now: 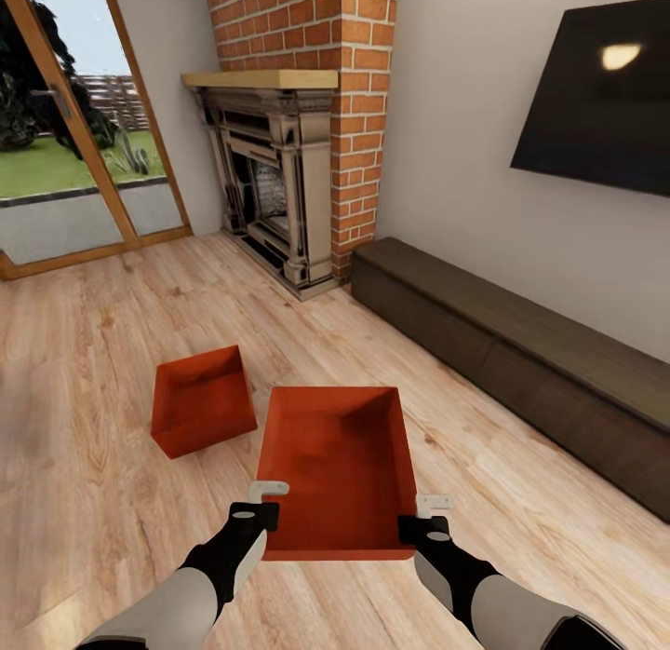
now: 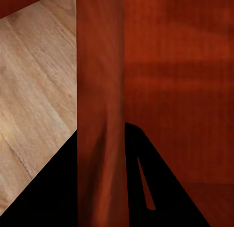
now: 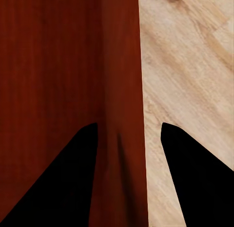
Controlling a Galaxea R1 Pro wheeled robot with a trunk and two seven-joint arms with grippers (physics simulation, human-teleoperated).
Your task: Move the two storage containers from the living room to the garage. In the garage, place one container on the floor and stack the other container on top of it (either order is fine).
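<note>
The nearer storage container (image 1: pixel 340 468) is gripped on both sides: the left end effector (image 1: pixel 262 506) pinches its left wall and the right end effector (image 1: pixel 423 518) pinches its right wall, each wall running between the fingers in the wrist views. It appears lifted off the wood-plank floor (image 1: pixel 93 371) of the living room. The second container (image 1: pixel 200 400) sits tilted on the planks just beside it. Carrying well likely means keeping both grips level and equally spaced, so the thin walls neither bow nor slip.

no readable text, labels or signs
</note>
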